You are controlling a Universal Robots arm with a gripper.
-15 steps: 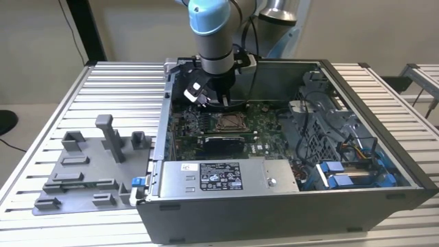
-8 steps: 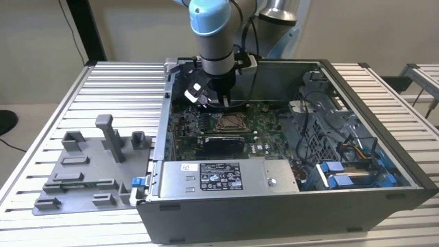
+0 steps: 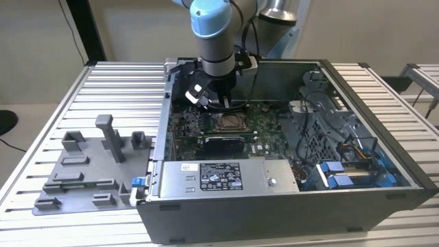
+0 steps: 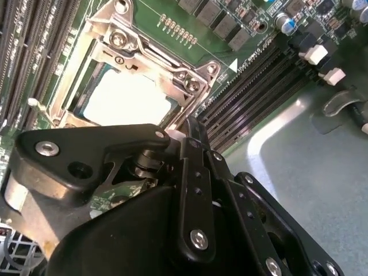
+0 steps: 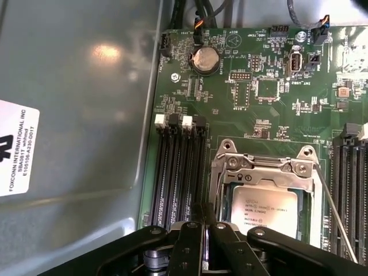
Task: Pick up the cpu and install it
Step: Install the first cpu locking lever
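Open computer case (image 3: 288, 206) lying on a slatted metal surface (image 3: 116, 98), with a grey fixture block (image 3: 89, 164) beside it at the exterior view's left. The arm reaches down into the case, its gripper (image 3: 221, 103) poised low over the green motherboard (image 5: 270, 98), just beside the socket frame (image 5: 261, 167). The cpu (image 5: 263, 208) sits seated inside that metal frame, its pale silver top facing up; in the second wrist view the cpu (image 4: 129, 98) appears bright under the frame. In both wrist views the gripper (image 5: 202, 221) shows its fingers drawn tightly together, holding nothing, next to the memory slots (image 5: 178, 172). A grey power supply box (image 3: 223, 177) fills the near side of the case.
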